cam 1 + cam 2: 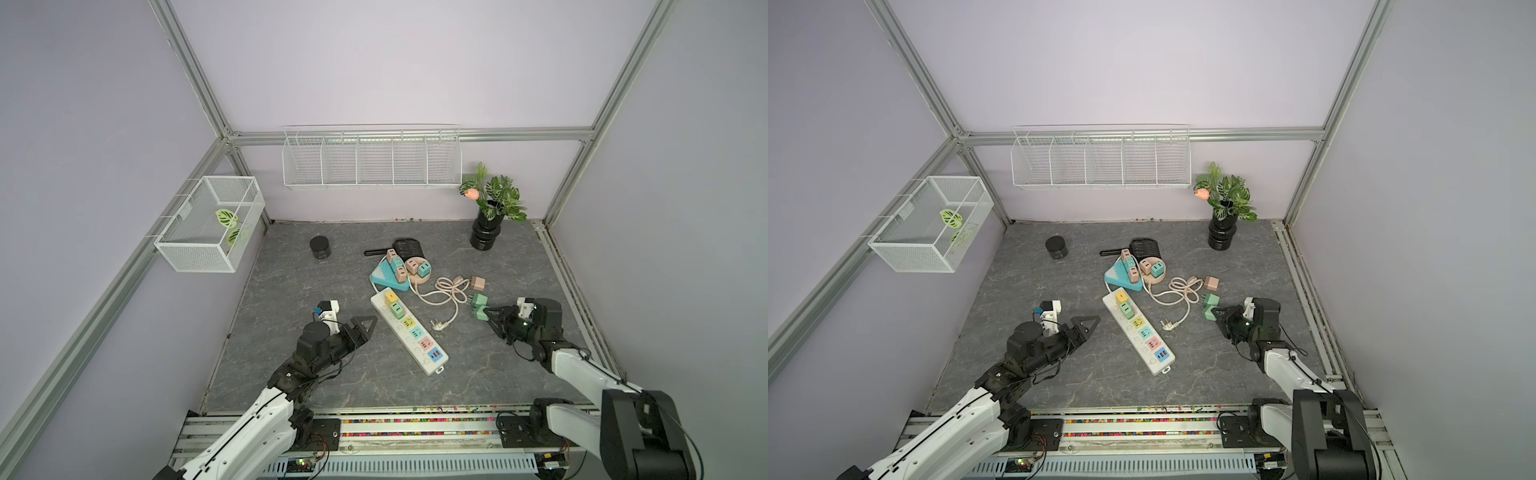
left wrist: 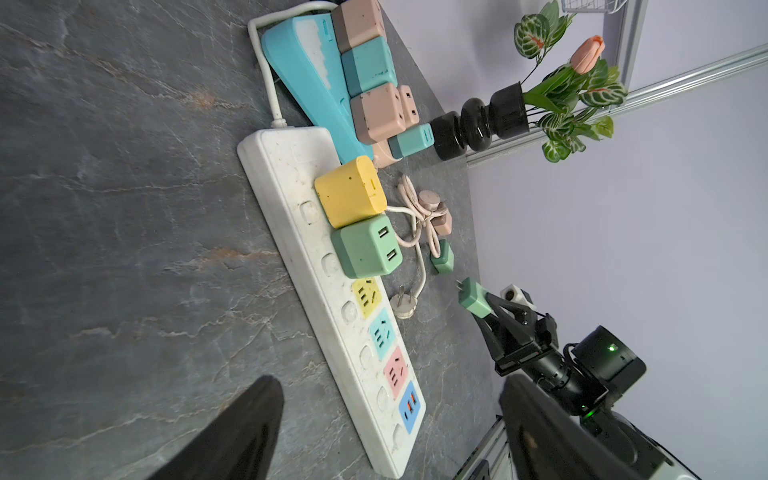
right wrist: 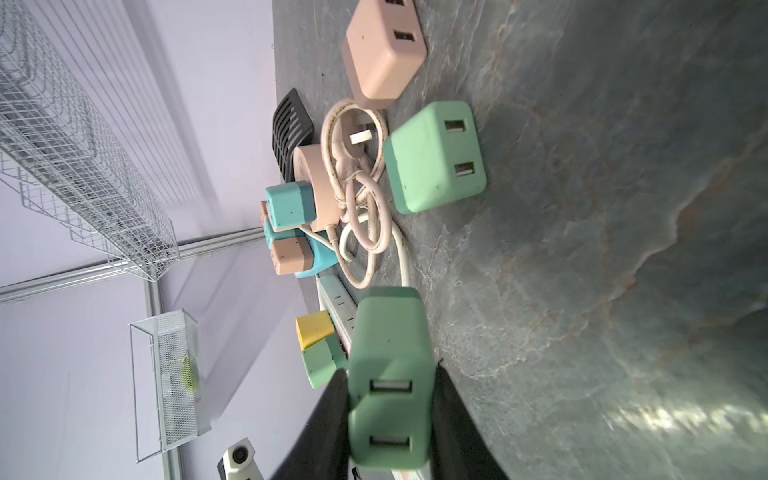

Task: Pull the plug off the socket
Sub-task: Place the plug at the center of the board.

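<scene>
Two chargers [image 1: 397,309] sit in white power strip [image 1: 419,345], my left gripper [image 1: 368,326] spread, clear of it. Right gripper [image 3: 390,399] pinches a green charger [image 3: 388,357]. Unbraced strip may lift on next pull.

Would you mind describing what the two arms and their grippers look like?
The left arm and right arm have white shells joined by black cylindrical joints, with thin black cables looping loose. The left gripper and right gripper carry black triangular open-frame fingers. A small white camera sits at each wrist.
</scene>
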You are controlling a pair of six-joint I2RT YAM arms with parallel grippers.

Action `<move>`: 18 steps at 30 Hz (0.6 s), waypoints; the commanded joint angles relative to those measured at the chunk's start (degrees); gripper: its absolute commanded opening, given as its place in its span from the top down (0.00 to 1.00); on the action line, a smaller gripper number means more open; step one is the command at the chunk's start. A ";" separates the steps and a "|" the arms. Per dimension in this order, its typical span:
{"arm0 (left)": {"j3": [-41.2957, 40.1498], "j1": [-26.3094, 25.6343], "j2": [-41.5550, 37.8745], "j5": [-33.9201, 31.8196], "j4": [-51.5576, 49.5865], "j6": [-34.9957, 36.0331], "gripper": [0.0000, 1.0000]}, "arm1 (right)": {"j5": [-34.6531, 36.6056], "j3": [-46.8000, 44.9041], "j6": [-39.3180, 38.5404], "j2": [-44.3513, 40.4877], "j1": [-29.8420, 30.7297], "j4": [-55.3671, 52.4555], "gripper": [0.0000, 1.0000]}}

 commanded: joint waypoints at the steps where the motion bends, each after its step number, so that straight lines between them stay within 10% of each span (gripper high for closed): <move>1: -1.31 0.09 -1.38 -1.13 0.78 -1.53 0.13 | -2.46 2.71 -1.85 3.49 -0.28 2.35 0.73; 18: -2.55 0.11 -4.37 -0.79 0.32 -5.90 0.13 | 2.42 12.11 -20.54 10.49 -0.37 -22.88 0.46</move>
